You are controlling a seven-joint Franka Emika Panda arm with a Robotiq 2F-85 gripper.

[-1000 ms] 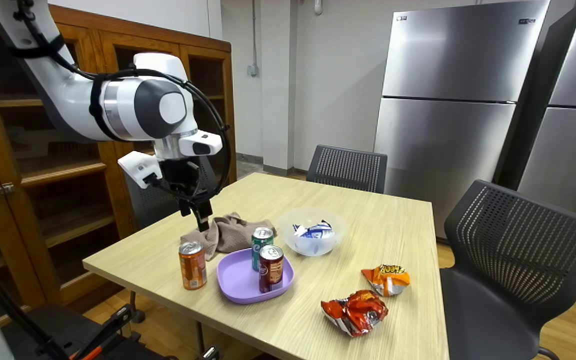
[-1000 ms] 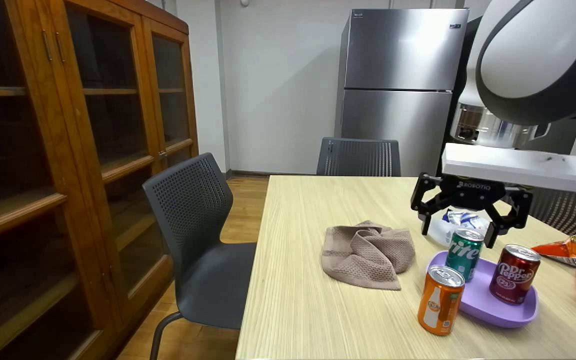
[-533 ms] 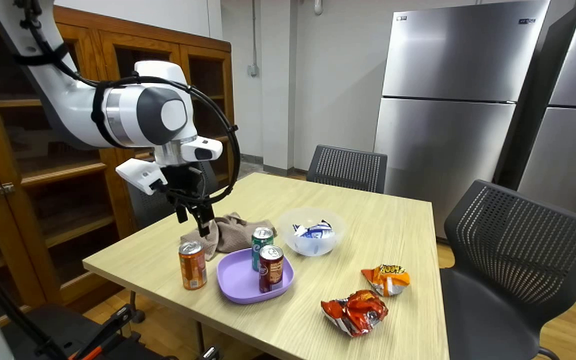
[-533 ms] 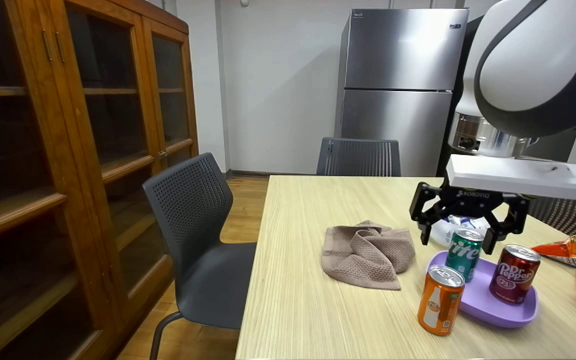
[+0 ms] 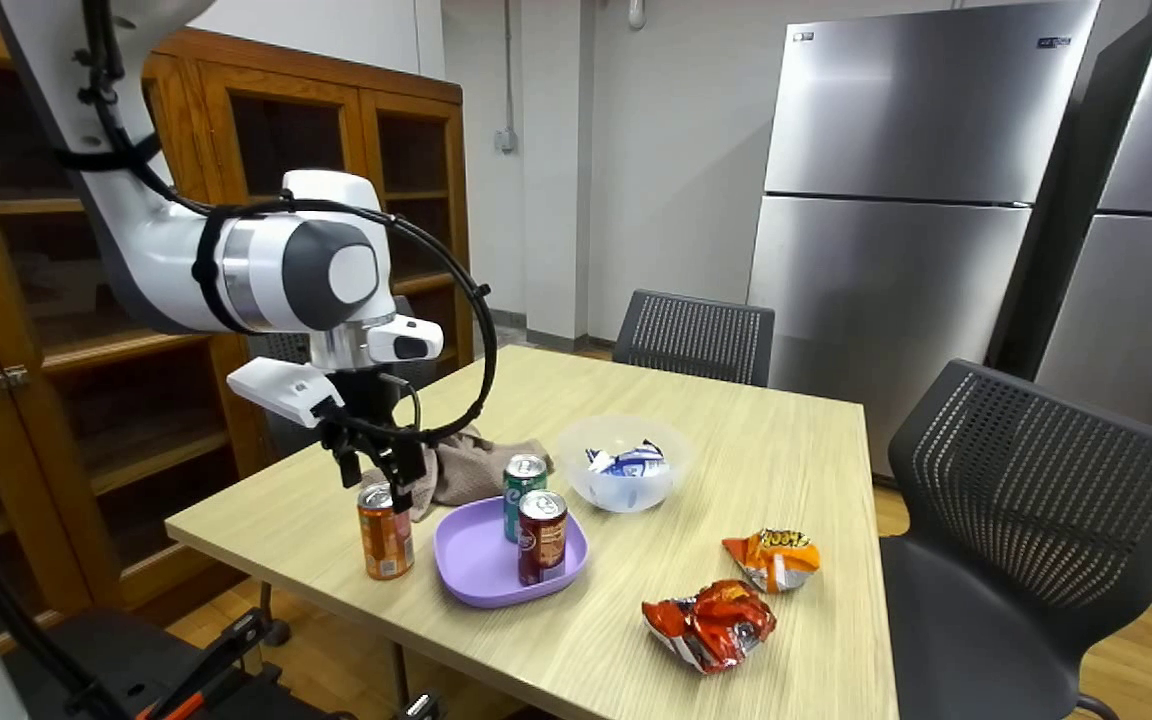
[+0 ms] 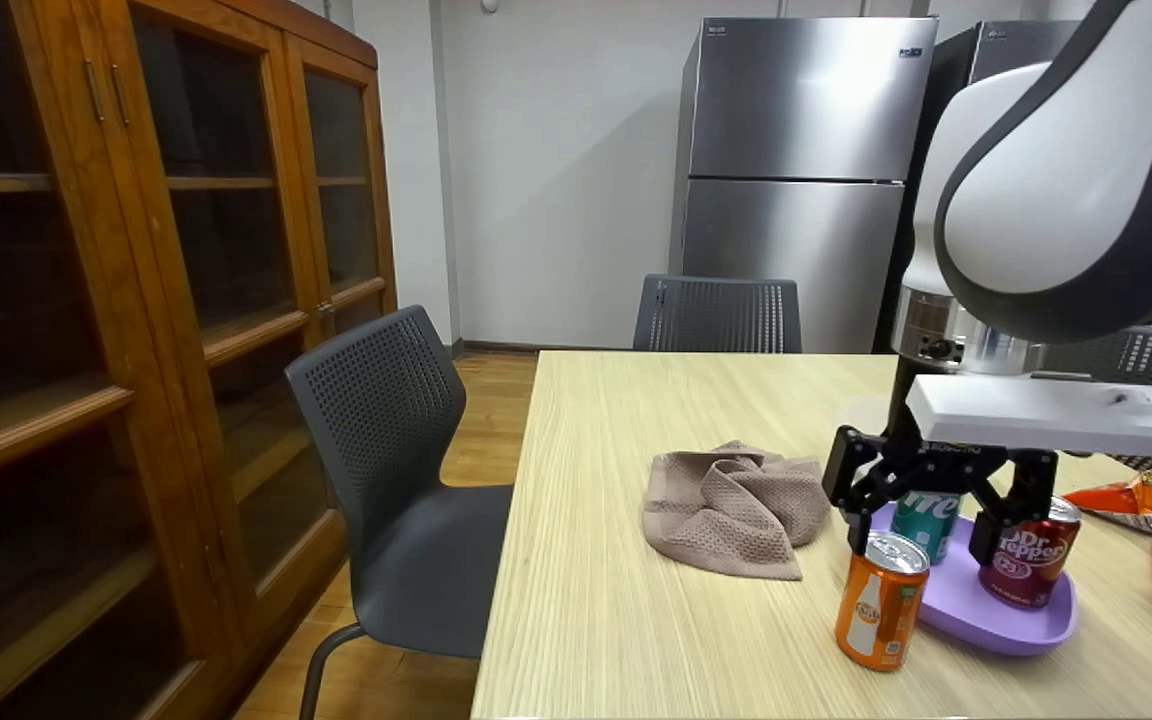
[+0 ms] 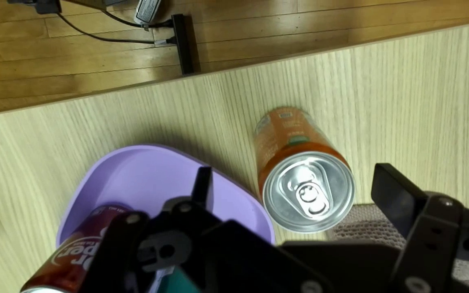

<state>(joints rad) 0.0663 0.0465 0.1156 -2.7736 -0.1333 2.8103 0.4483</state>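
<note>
While the wrist view frames the orange can (image 7: 299, 162) between the empty, wide-spread jaws of the gripper (image 7: 292, 184), an exterior view adds a translucent bowl (image 5: 626, 493). The can stands on wood-grained tabletop (image 5: 786, 450) near waffle-textured cloth (image 6: 736, 510) and a plate (image 5: 476, 550).

You are in what looks like a break room or office kitchen; you have two tall steel refrigerators (image 5: 901, 290), mesh-backed chairs (image 5: 1026, 500) around a pale surface (image 5: 766, 450); also a glass-fronted wooden cabinet (image 6: 161, 330).
</note>
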